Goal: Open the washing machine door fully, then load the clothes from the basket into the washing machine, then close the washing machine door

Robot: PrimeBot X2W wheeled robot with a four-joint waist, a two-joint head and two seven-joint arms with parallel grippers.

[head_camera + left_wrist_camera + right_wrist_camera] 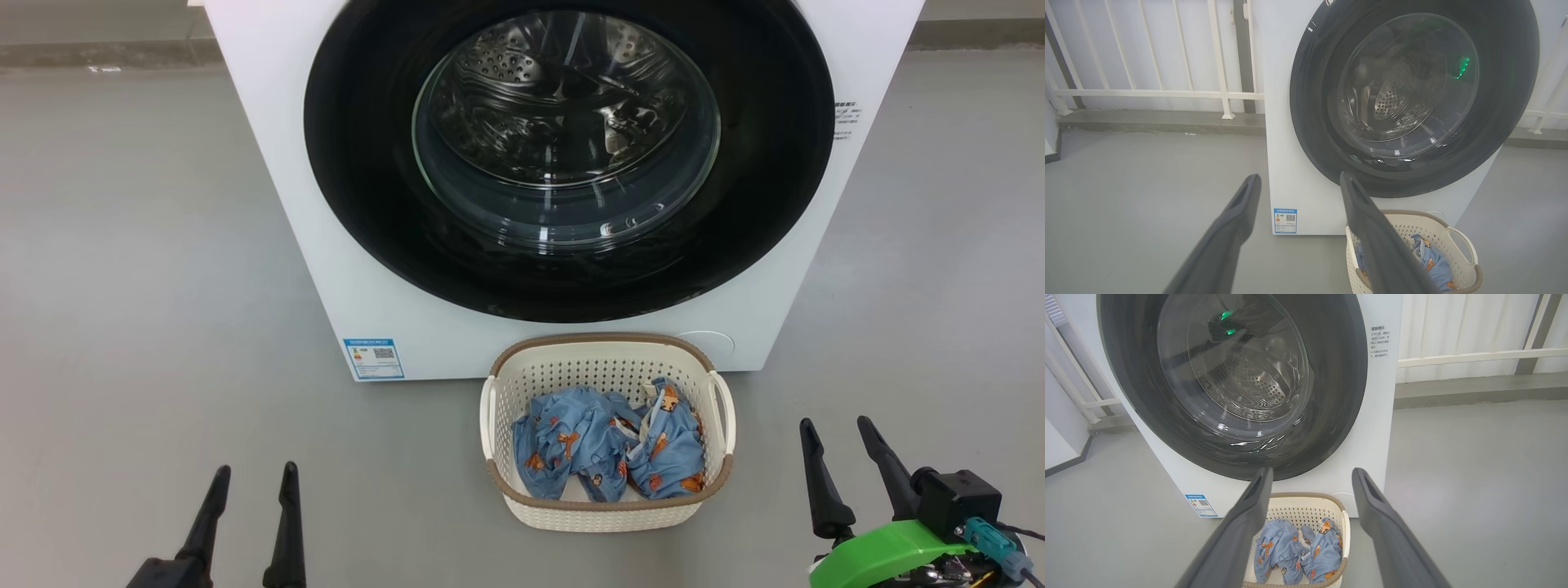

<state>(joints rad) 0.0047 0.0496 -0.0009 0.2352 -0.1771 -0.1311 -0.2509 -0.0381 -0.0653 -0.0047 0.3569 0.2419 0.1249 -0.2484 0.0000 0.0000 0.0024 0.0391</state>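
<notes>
The white washing machine (294,204) stands straight ahead on the floor. Its glossy black washing machine door (359,163) lies flush against the front, and the steel drum shows through the glass window. In front of it sits the cream basket (608,510) with the light-blue clothes (608,449) bunched inside. My left gripper (255,474) is open at the lower left, well left of the basket, empty. My right gripper (837,429) is open at the lower right, right of the basket, empty. In the wrist views the door (1310,102) (1339,375) and the basket (1470,277) (1345,526) appear too.
Grey floor (122,286) surrounds the machine on both sides. A white railing (1147,94) on a low kerb runs behind it. A blue label sticker (374,358) marks the machine's lower left front.
</notes>
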